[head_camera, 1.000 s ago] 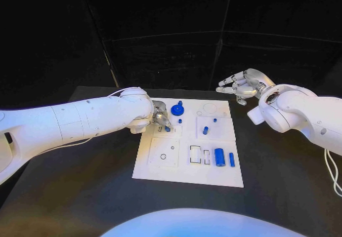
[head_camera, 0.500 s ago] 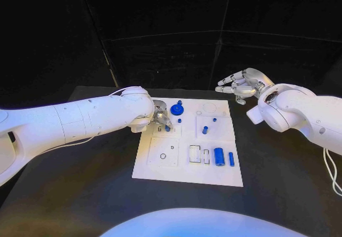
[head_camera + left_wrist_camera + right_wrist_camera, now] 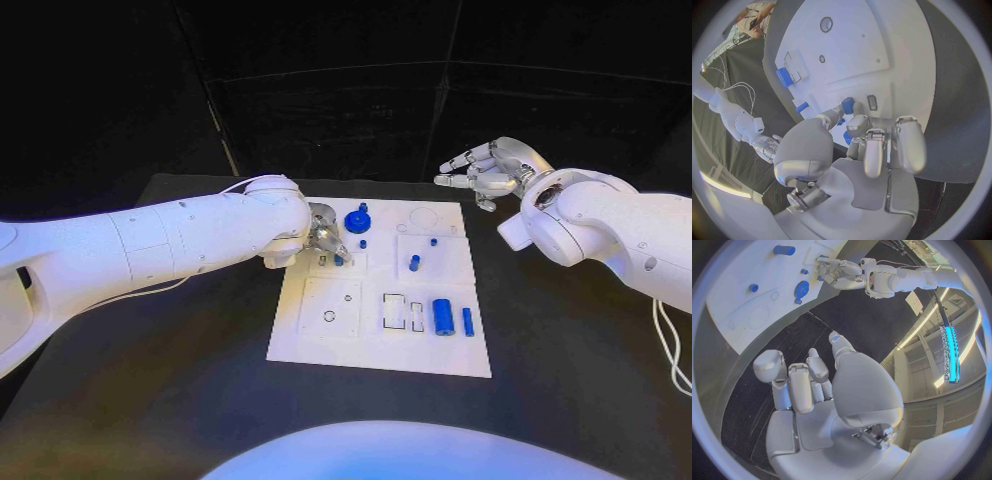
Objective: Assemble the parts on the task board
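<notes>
Nearest, a black table (image 3: 159, 380), matte and dark around the white task board (image 3: 329, 345) in its middle. On the near half of the board, a big blue cylinder (image 3: 443, 317) lying flat, a thin blue pin (image 3: 467, 321) just beside it, and rectangular recesses (image 3: 395, 311) next to them. In the middle part, a short blue peg (image 3: 414, 263) standing in its square plate. Further, at the board's left edge, the left hand (image 3: 325, 238), fingers curled down, pinching a small blue part (image 3: 847, 105) between thumb and fingertip, with the part held above the board surface beside a small slot (image 3: 872, 102). Just behind it, a blue round knob (image 3: 358, 222) standing on the far left part of the board. Beyond the far right corner, the right hand (image 3: 488, 172) raised above the table, fingers loosely bent and apart, holding nothing. Behind everything, black curtain walls (image 3: 346, 100); a long ceiling lamp (image 3: 949, 347) in the right wrist view.
</notes>
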Tool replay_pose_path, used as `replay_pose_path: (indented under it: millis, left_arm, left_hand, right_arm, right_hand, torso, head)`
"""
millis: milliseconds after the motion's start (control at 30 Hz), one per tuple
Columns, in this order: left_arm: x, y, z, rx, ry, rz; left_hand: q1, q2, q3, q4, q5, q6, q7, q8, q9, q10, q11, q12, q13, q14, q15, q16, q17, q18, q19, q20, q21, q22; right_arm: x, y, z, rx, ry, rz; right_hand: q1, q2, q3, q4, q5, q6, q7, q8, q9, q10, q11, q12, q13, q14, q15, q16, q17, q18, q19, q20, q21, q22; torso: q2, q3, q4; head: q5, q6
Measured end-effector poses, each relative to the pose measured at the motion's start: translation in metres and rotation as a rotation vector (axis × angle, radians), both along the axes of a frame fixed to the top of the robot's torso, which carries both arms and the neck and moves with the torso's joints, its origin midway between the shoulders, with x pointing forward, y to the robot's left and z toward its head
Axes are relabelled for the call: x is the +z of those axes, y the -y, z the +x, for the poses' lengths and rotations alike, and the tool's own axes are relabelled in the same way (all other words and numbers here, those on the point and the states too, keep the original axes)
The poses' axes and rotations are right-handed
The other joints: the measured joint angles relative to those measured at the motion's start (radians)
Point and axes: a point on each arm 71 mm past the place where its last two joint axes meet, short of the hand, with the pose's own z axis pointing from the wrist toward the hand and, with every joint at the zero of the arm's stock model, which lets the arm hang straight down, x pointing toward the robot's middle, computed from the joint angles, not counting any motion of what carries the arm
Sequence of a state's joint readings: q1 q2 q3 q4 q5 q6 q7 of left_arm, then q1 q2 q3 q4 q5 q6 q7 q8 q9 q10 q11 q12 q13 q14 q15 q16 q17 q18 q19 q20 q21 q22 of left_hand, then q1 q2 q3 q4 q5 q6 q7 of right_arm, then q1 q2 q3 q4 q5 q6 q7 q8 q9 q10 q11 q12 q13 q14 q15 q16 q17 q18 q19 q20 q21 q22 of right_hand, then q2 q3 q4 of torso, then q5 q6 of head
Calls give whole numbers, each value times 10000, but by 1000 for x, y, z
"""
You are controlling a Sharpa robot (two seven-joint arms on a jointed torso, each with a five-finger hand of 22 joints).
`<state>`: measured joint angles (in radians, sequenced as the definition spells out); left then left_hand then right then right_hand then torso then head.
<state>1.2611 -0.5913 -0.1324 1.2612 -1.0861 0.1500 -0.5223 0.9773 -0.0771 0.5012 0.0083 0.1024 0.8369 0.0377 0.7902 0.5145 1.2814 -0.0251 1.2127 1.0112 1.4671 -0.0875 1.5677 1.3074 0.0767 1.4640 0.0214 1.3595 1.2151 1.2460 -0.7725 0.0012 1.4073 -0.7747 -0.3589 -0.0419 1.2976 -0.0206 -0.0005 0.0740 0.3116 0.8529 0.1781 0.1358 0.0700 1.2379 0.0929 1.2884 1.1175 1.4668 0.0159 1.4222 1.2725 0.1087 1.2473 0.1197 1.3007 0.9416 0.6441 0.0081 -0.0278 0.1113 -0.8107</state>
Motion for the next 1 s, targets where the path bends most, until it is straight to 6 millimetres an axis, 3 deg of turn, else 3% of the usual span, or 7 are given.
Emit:
replay_pose_path:
  millis: [300,500,667,1000]
  left_arm:
    - [-1,-2,1,24,-51,66]
    - [-2,-3,0,49,-58,73]
    - [0,-6,-2,76,-40,48]
    - [34,-7,8,299,625,-567]
  left_hand:
    - [-282,37,-771,374,-50,32,31,2,37,-1,0,0,12,0,0,0,0,0,0,0,0,7]
    - [-606,-115,-1732,780,-57,68,66,10,53,-1,0,63,20,0,1,0,0,0,0,1,0,10]
    - [-647,-156,-2579,1092,-369,102,31,1,117,35,-36,112,61,0,1,0,0,0,35,-34,0,101]
    - [-393,-20,-3383,1374,-406,49,4,1,155,3,-66,112,-26,0,1,0,0,0,35,-34,-42,-35]
  right_arm:
    - [0,0,0,4,0,1]
    - [0,0,0,-2,0,-2]
    - [0,0,0,-15,0,-7]
    - [0,1,1,-54,1,-19]
  right_hand:
    - [0,0,-69,69,0,0,0,0,0,0,0,0,1,0,0,-2,1,0,0,0,0,-8]
    - [0,0,-96,96,0,0,0,0,0,-4,-4,0,-35,0,0,-47,-13,0,0,0,0,-36]
    - [0,0,-96,96,0,0,0,0,0,-37,-37,0,-36,0,0,-47,-13,0,0,0,0,-41]
    - [0,0,-134,135,-59,0,0,-1,0,-37,-37,0,-43,0,0,-47,-32,0,-34,-34,-44,-57]
  torso:
    - [-2,-3,1]
    - [-2,-12,6]
    - [-3,-13,7]
    - [-10,-6,7]
  head:
    - [-2,5]
    - [-17,29]
    - [-27,54]
    - [-48,143]
